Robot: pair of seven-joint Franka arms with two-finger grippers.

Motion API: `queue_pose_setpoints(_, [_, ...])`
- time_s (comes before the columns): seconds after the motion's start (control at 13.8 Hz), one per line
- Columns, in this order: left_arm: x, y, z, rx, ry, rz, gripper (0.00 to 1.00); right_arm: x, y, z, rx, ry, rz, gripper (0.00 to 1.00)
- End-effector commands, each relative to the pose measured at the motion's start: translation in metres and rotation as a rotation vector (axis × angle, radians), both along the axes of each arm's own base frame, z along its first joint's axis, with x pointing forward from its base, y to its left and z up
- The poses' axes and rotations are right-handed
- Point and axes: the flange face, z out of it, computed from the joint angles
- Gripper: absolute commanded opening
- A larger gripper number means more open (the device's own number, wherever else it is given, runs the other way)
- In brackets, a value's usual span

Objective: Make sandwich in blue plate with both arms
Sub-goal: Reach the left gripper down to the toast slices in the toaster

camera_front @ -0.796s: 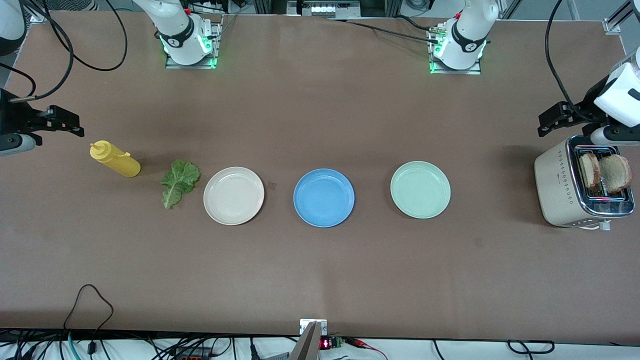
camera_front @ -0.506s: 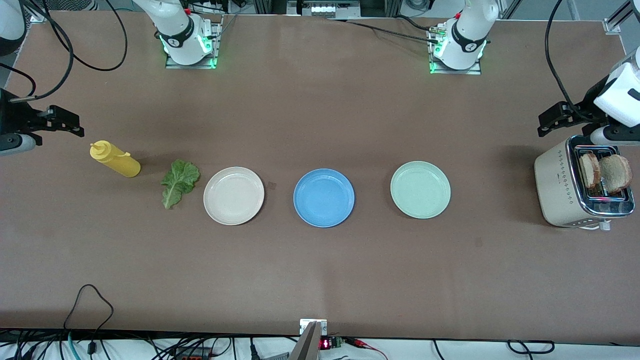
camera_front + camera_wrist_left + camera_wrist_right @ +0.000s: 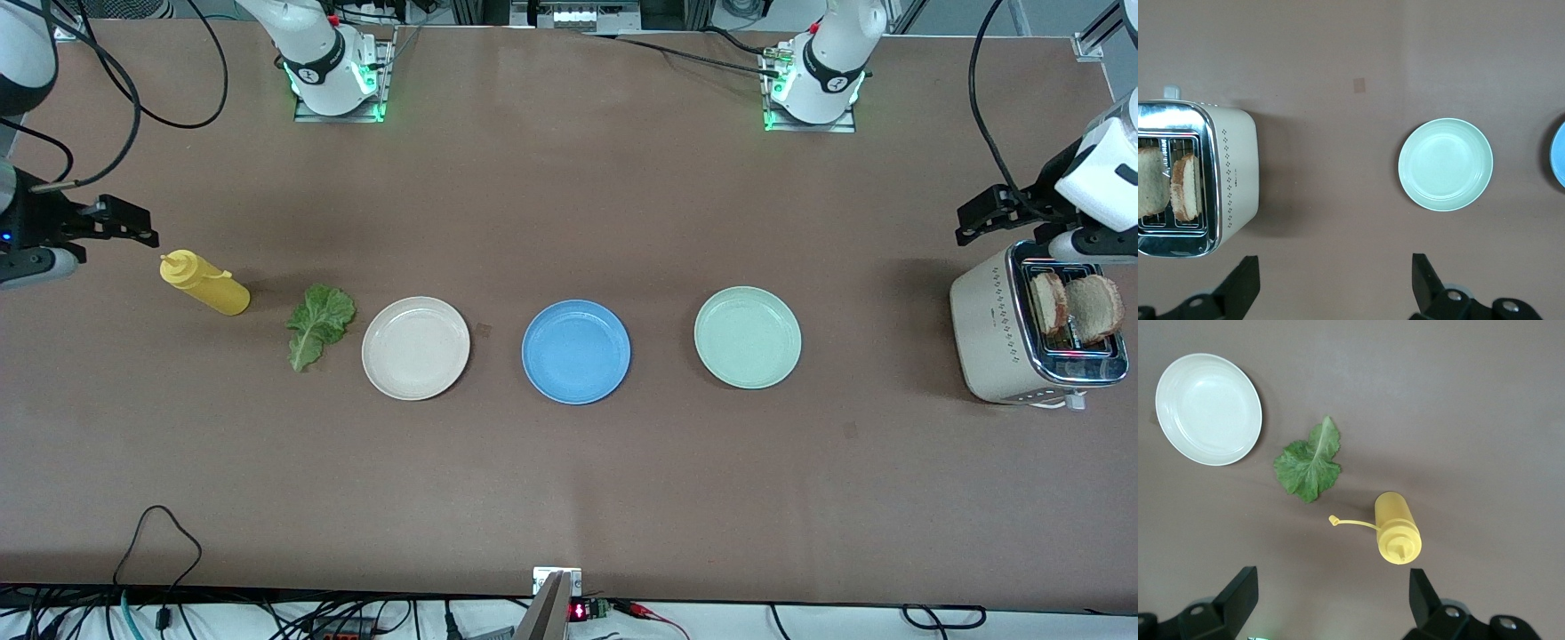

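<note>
We see the left gripper (image 3: pixel 1331 287) with its fingers (image 3: pixel 1241 283) spread wide and holding nothing, up in the air near the toaster (image 3: pixel 1031 324) at the left arm's end of the table. Two bread slices (image 3: pixel 1077 307) stand upright in the toaster's slots. The right gripper (image 3: pixel 1328 603) also has its fingers (image 3: pixel 1238 597) spread wide and empty, hanging near the yellow squeeze bottle (image 3: pixel 204 283) at the right arm's end. Beside the bottle the lettuce leaf (image 3: pixel 318 324) lies flat on the table (image 3: pixel 569 480). Going on along the row we find the beige plate (image 3: pixel 415 348), then the blue plate (image 3: pixel 576 351) at the middle, bare, then the mint-green plate (image 3: pixel 748 337), each well apart from the next.
</note>
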Motion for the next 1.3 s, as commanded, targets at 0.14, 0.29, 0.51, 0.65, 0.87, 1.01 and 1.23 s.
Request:
queue_pose_setpoints(0.14, [0.028, 0.03, -0.016, -0.032, 0.021, 0.042, 1.0, 0.005, 0.003, -0.027, 0.006, 0.083, 0.01, 1.0])
queue_pose_setpoints(0.29, [0.036, 0.066, -0.033, -0.051, 0.045, 0.094, 1.0, 0.004, 0.006, -0.034, 0.006, 0.112, 0.013, 1.0])
queue_pose_setpoints(0.51, [0.046, 0.079, -0.063, -0.06, 0.093, 0.115, 1.0, 0.008, 0.005, -0.047, 0.006, 0.134, 0.01, 1.0])
queue_pose_setpoints(0.65, [0.055, 0.115, -0.079, -0.066, 0.105, 0.165, 1.0, 0.008, 0.002, -0.048, 0.008, 0.138, 0.007, 1.0])
queue_pose_setpoints(0.87, [0.059, 0.15, -0.106, -0.076, 0.141, 0.213, 1.0, 0.01, 0.002, -0.055, 0.008, 0.151, 0.006, 1.0])
queue_pose_setpoints(1.01, [0.058, 0.166, -0.118, -0.012, 0.166, 0.213, 1.0, 0.01, 0.0, -0.054, 0.011, 0.149, 0.002, 1.0])
queue_pose_setpoints(1.23, [0.061, 0.183, -0.146, 0.036, 0.211, 0.112, 1.0, 0.01, 0.0, -0.054, 0.011, 0.149, 0.002, 1.0])
